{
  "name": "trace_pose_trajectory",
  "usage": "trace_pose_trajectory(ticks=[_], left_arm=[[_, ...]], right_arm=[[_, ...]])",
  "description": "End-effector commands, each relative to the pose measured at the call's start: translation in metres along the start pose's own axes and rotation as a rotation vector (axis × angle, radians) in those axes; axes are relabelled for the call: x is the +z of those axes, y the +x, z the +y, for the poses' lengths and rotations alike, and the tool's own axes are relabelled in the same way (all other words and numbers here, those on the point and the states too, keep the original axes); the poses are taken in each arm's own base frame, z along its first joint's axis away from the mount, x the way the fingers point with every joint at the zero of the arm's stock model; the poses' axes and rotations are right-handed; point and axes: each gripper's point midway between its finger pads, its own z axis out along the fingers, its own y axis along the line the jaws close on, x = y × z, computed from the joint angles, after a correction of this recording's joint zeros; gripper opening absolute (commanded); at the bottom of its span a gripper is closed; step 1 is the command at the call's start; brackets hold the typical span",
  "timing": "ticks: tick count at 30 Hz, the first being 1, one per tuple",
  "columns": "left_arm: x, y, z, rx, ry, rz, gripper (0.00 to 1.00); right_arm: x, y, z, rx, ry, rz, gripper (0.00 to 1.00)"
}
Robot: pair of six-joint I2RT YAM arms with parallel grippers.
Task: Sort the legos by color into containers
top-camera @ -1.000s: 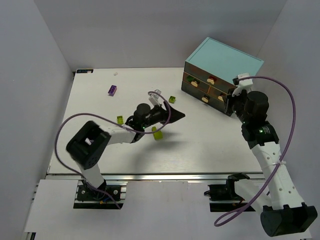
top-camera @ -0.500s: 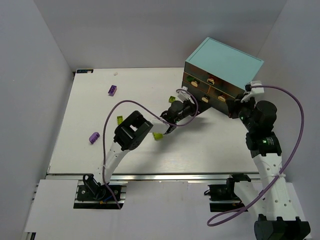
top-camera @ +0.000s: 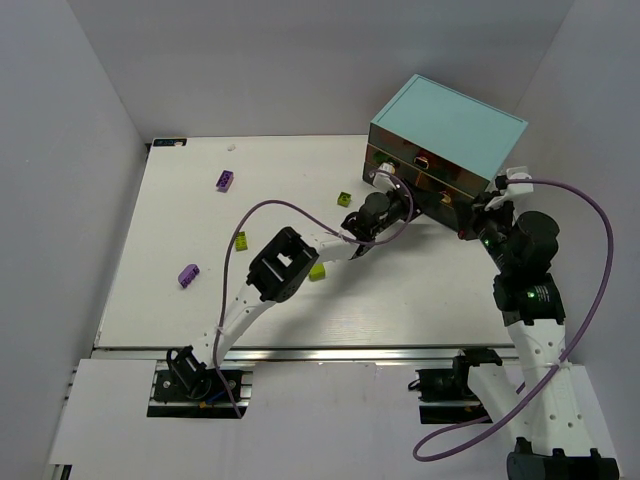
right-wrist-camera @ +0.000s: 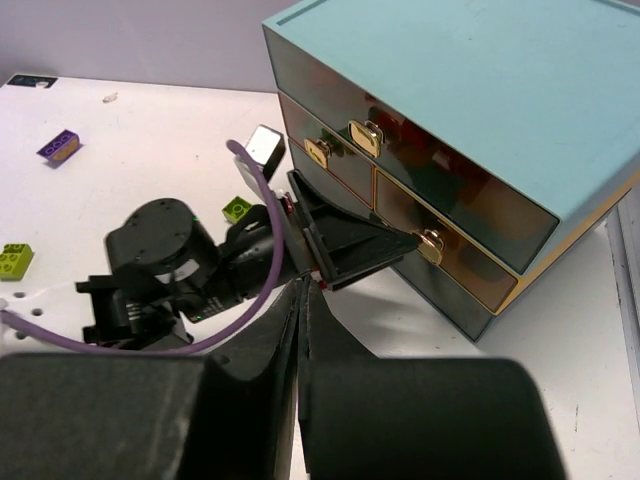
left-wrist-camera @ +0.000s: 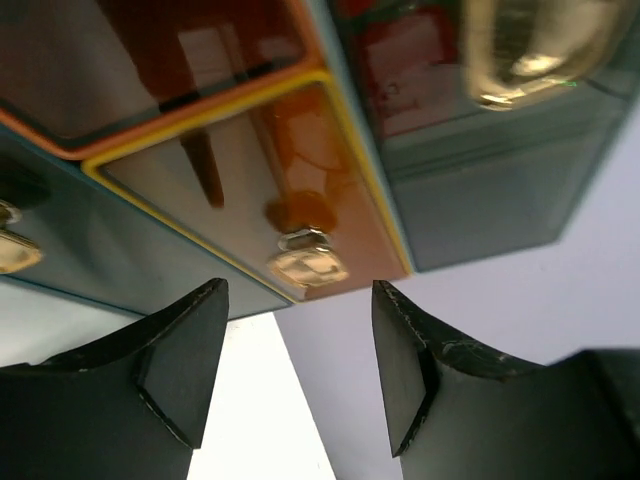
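White table — left tool agape, newly reached drawer knob; right tool seemingly closed.

Bright, even light from above whitens my desk; shadows are soft. Up close, my left wrist view smears the upper knob, and the glossy drawers throw reflections. My right gripper looms dark, unfocused.

The left gripper faces a smoky-brown drawer with its jaws apart. The drawer's tan knob lies between the two fingertips, just beyond them and clear of both.
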Motion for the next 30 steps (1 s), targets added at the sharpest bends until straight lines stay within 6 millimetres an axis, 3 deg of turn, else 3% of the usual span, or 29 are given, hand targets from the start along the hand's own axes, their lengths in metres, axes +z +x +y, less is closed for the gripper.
trace_pose_trajectory(ticks=[1,6,13,21,30], left_arm=[[0.011,-0.005,-0.004,-0.019,-0.034,-0.017,0.69],[0.015,-0.010,0.004,-0.036,-0.060,-0.053,0.70],[0.025,-0.006,-0.006,-0.062,-0.023,-0.051,0.71],[0.016,-0.007,-0.014,-0.075,0.022,-0.059,0.66],[0.018,-0.011,-0.016,-0.078,0.045,-0.087,0.67]], right_arm=[[-0.002,-0.013,0.003,0.002,-0.006,-0.056,0.00],[-0.004,-0.014,0.002,-0.002,0.002,-0.066,0.00],[-0.004,-0.012,0.003,0.002,-0.005,-0.062,0.00],[-0.004,-0.011,0.003,0.002,-0.005,-0.063,0.00],[-0.005,-0.011,0.003,-0.002,-0.002,-0.065,0.00]])
